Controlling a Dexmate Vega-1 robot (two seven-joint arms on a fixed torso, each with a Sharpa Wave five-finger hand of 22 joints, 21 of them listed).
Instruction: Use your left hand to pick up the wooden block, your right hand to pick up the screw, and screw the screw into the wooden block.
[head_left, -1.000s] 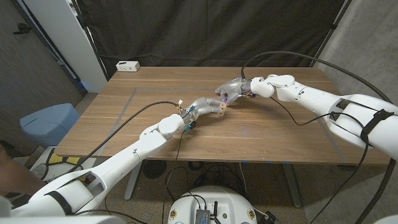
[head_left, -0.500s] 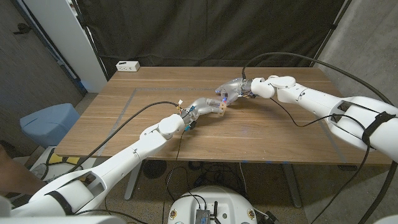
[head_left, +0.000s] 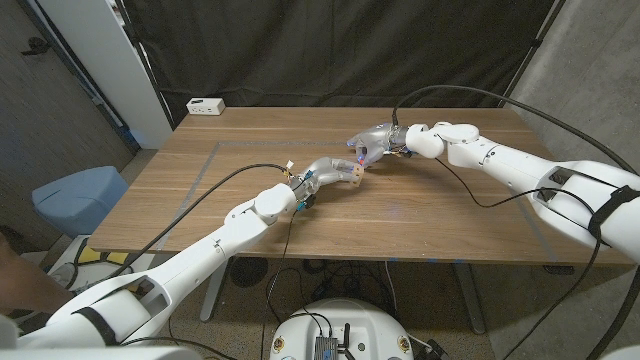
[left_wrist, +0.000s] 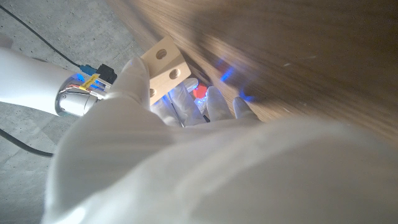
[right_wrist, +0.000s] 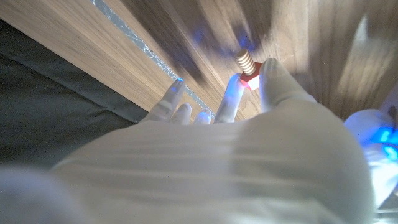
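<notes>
The left robot hand (head_left: 335, 172) reaches out over the middle of the wooden bench (head_left: 200, 190) and grips the wooden block (head_left: 355, 177). In the left wrist view the same robot hand (left_wrist: 155, 143) shows its fingers (left_wrist: 214, 106) curled up around the pale block (left_wrist: 163, 67), which has three round holes in its faces and stands tilted above the fingertips.

The right robot hand (head_left: 372, 144) comes in from the far right side and meets the left one just above the block. It pinches the screw (right_wrist: 247, 67) between thumb and a finger; in the right wrist view the right robot hand (right_wrist: 236, 143) holds the red head, and the pale threaded shaft points away from the palm toward the bench surface. A small red spot (left_wrist: 199, 93) beside the block in the left wrist view looks like that screw head, close to the block; whether the thread touches a hole I cannot tell.

A small white box (head_left: 206, 106) sits at the far left corner of the bench, well apart from both hands. Black cables (head_left: 480, 92) run along both arms.
</notes>
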